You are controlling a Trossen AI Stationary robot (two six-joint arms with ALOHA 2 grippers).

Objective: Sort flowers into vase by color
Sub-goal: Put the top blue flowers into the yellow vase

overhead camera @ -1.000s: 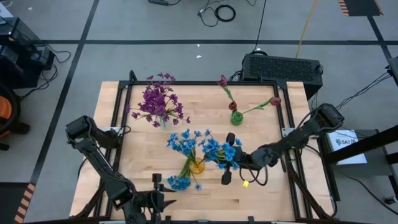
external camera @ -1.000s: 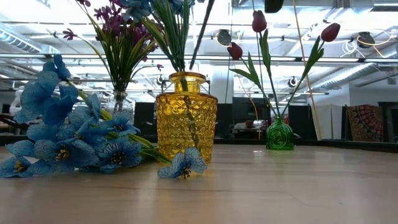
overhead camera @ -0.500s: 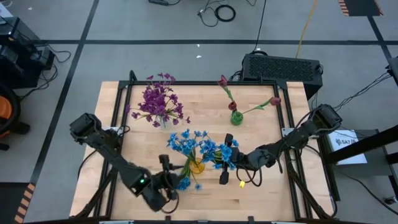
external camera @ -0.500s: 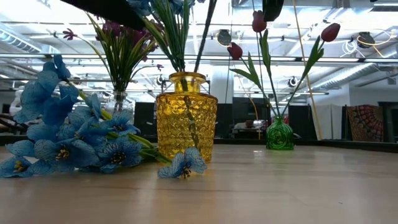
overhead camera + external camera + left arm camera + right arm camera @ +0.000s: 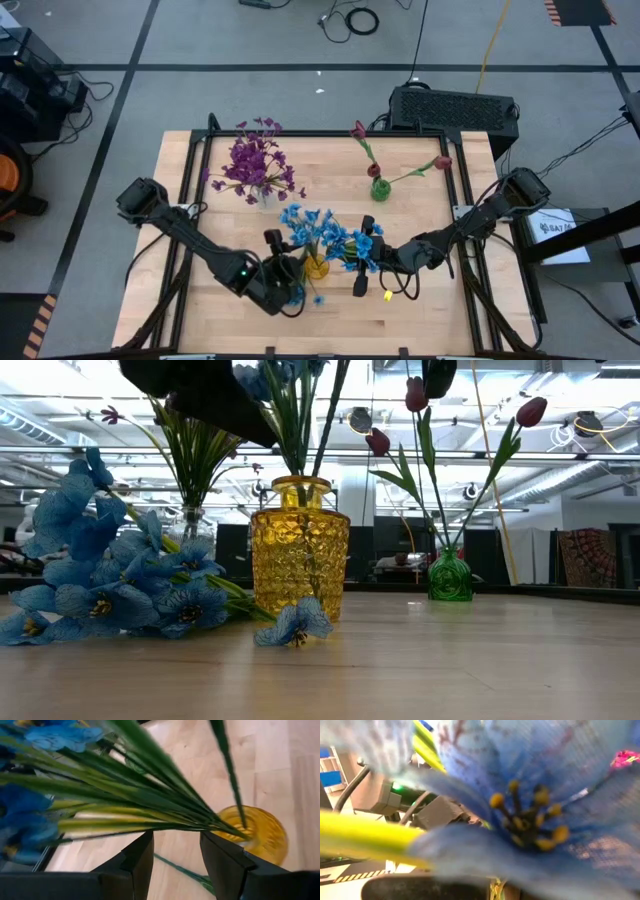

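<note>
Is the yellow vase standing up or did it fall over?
Standing up. The yellow vase sits flat on the table, mouth upward, with green stems rising from it.

Blue flowers [image 5: 318, 232] are seen in an amber, knobbly-patterned vase [image 5: 299, 547]; purple flowers [image 5: 256, 162] in seemingly clear glass; dark red tulips [image 5: 372, 150] in a green vase [image 5: 449, 576].

place: lab/workshop | evidence: taped concrete floor [image 5: 250, 40]; loose cables [image 5: 350, 18]; ceiling strip lights [image 5: 560, 380]

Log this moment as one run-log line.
left gripper: open, at yellow vase | right gripper: shut, beside blue flowers | blue sprig: on table
</note>
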